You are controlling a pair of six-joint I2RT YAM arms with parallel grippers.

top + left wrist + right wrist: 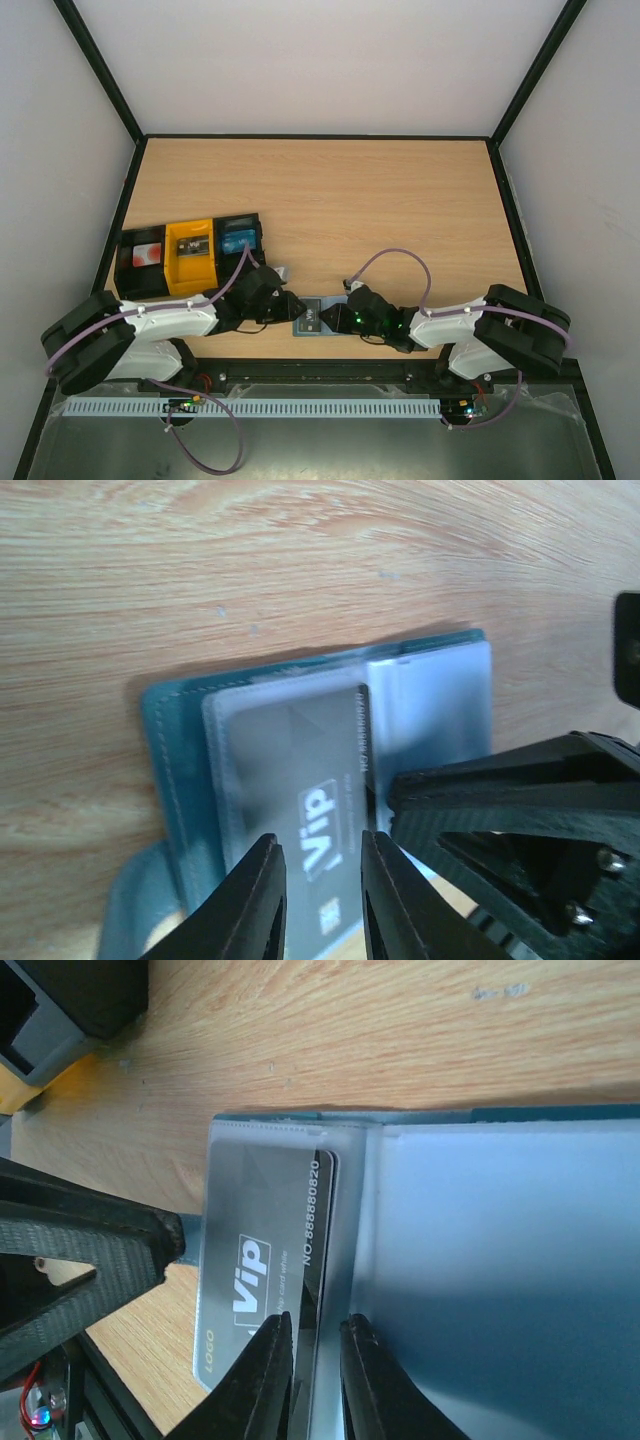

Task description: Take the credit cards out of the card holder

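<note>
An open teal card holder (312,322) lies flat on a pale wooden surface (320,190), at the lower centre of the overhead view, close to the near edge and between the two arms. Its clear plastic sleeves are spread out. One sleeve holds a grey card (290,770) printed with "Vip" and a row of digits. The sleeve beside it looks pale blue-grey.

The left end effector (320,905) comes in from the lower left of the overhead view. In its own camera, its two black fingers (258,905) stand a narrow gap apart over the card's near edge, with the "Vip" lettering showing between them. They do not pinch the card.

The right end effector (305,1380) comes in from the lower right. Its fingers are close together over the dark edge of the card, where the two sleeves meet. They do not grip it either.

At the left of the overhead view, well apart from the holder, stands a row of three trays: black, yellow (190,280), black.
</note>
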